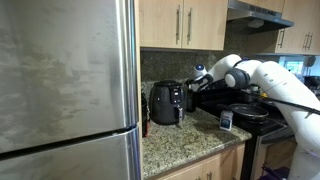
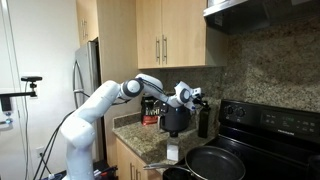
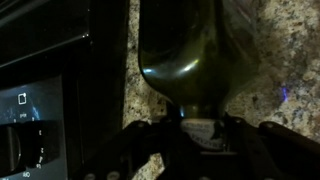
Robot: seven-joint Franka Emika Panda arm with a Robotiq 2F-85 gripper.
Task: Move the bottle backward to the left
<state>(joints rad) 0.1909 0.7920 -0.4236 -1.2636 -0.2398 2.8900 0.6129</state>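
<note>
The bottle (image 2: 204, 120) is slim and dark with a dark cap. It stands on the granite counter between the black air fryer (image 2: 175, 120) and the stove. In the wrist view I look down on its dark shoulders (image 3: 190, 55), with the neck and a pale label between my fingers. My gripper (image 2: 198, 96) is at the bottle's top, and its fingers (image 3: 195, 135) are closed against the neck on both sides. In an exterior view the gripper (image 1: 198, 78) sits beside the air fryer (image 1: 166, 102), with the bottle in plain view to the air fryer's right.
The black stove (image 2: 270, 125) with a pan (image 2: 215, 163) lies beside the bottle. A small white-and-blue flat object (image 1: 226, 120) stands near the counter's front edge. A dark tub (image 1: 144, 118) stands next to the fridge (image 1: 65, 90). Cabinets hang overhead.
</note>
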